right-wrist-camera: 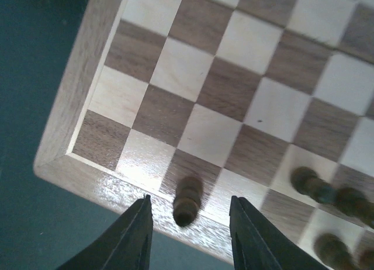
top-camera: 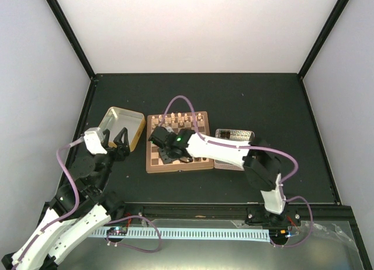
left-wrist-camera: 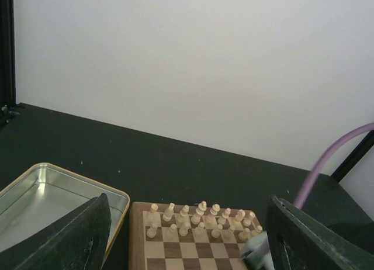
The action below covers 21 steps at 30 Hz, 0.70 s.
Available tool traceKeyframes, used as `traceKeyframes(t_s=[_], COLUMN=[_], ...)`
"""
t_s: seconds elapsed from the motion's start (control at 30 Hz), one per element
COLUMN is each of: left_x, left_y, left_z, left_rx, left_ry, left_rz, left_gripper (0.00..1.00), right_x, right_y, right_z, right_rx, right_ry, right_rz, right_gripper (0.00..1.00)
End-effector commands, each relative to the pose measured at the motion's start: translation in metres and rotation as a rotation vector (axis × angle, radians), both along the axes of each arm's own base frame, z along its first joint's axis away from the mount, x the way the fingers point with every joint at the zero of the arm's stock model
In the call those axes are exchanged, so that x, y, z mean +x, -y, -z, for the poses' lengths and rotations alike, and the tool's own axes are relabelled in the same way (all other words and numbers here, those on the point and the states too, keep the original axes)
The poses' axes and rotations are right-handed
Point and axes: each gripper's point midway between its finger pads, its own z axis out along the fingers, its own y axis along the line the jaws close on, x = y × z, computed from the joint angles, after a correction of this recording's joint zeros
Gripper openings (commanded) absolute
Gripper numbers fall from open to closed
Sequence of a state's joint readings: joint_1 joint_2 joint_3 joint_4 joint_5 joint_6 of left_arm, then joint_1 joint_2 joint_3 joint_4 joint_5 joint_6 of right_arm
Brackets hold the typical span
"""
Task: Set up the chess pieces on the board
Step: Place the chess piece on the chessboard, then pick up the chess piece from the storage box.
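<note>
Right end effector (right-wrist-camera: 190, 216) is low over the near edge of the board (right-wrist-camera: 76, 100), jaws partway apart. One dark piece (right-wrist-camera: 188, 195) stands upright between them, on the edge row near the corner. There is a gap on both sides and neither finger touches it, so nothing is gripped. That row is where a back-rank man belongs, so I take this as its home square. I can't tell exactly which square its base covers.

More dark pieces (right-wrist-camera: 327, 191) are grouped further along the same end. I can't tell whether they are properly ranked or only parked there. The pale pieces (left-wrist-camera: 198, 218) fill two rows at the far end, so that side looks finished.

Left end effector (left-wrist-camera: 188, 223) is wide and empty. It hangs off the board beside the gold tin (top-camera: 123, 125), probably held back so the arms don't cross. The pale pink tin (top-camera: 234, 134) sits just beside the board on the other side, on the dark surface (top-camera: 234, 100).

Any move away should go straight up, because a sideways drift could clip the piece.
</note>
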<state>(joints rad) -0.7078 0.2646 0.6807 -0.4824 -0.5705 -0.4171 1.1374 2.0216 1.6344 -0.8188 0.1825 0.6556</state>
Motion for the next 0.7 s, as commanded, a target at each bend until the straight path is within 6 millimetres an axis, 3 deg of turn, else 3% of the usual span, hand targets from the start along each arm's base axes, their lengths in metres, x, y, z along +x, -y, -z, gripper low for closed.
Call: traceKeyframes(t_s=[0.0, 0.07, 0.23, 0.33, 0.43, 0.53, 0.67], left_x=[0.002, 0.003, 0.007, 0.011, 0.014, 0.02, 0.024], left_y=[0.007, 0.012, 0.023, 0.032, 0.042, 0.053, 0.063], left_z=[-0.004, -0.004, -0.001, 0.0, 0.002, 0.005, 0.008], left_rx=[0.019, 0.018, 0.022, 0.022, 0.017, 0.012, 0.005], left_ry=[0.001, -0.002, -0.017, -0.026, -0.037, -0.056, -0.079], left_rz=[0.033, 0.05, 0.091, 0.118, 0.149, 0.18, 0.21], left_gripper=[0.75, 0.75, 0.76, 0.76, 0.76, 0.76, 0.76], right_x=[0.032, 0.043, 0.064, 0.072, 0.071, 0.069, 0.068], right_y=[0.023, 0.049, 0.14, 0.199, 0.24, 0.26, 0.262], right_z=[-0.066, -0.071, -0.066, -0.049, -0.025, 0.004, 0.028], right_rx=[0.156, 0.171, 0.127, 0.074, 0.029, -0.01, -0.042], right_ry=[0.143, 0.159, 0.205, 0.202, 0.152, 0.077, 0.016], right_rz=[0.098, 0.161, 0.355, 0.472, 0.529, 0.526, 0.475], right_gripper=[0.4, 0.4, 0.4, 0.4, 0.41, 0.42, 0.42])
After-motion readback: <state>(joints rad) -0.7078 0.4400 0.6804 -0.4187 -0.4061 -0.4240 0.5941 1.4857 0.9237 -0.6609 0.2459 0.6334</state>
